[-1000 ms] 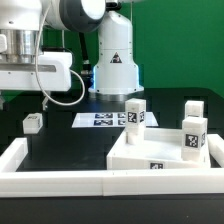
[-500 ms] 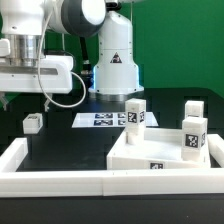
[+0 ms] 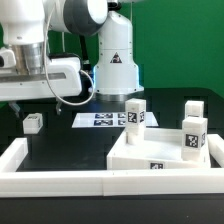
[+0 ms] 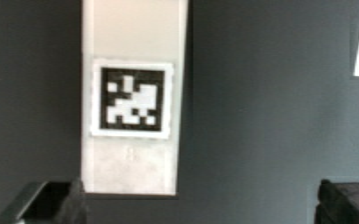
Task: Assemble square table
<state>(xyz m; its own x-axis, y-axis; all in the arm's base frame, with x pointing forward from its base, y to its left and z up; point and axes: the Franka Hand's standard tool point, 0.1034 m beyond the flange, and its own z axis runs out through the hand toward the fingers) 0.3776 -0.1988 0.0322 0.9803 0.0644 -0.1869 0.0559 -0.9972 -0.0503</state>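
1. I see the arm reaching in from the exterior view's upper left, its white wrist block held level high above the black worktop (image 3: pixel 60 145); the fingertips themselves hang below that block, so that view does show them to me.
2. In the wrist view the claw (image 4: pixel 194 200) is spread wide: its two dark fingers (image 4: pixel 43 200) stand at the frame's lower corners, well apart, with nothing pinched between them.
3. Between those fingers, lower down on the dark surface, lies a long white leg (image 4: pixel 133 95) with a black-and-white tag on its upper face. It sits closer to one finger than the other and touches neither.
4. I cannot tell for certain which leg of the exterior view this is; the small white leg (image 3: pixel 33 123) lying alone near that view's left is the nearest to the arm.
5. The square tabletop (image 3: pixel 160 155) lies flat at the exterior view's lower right, a tag on its near edge, pushed against the white rail (image 3: pixel 50 182) bordering the worktop.
6. Three tagged legs stand upright on or just behind the slab: one (image 3: pixel 135 113) at its far left corner, one (image 3: pixel 194 108) at the far right, one (image 3: pixel 194 138) nearer on the right.
7. The marker board (image 3: pixel 100 120) lies flat behind the slab, in front of the arm's white base (image 3: pixel 114 60).
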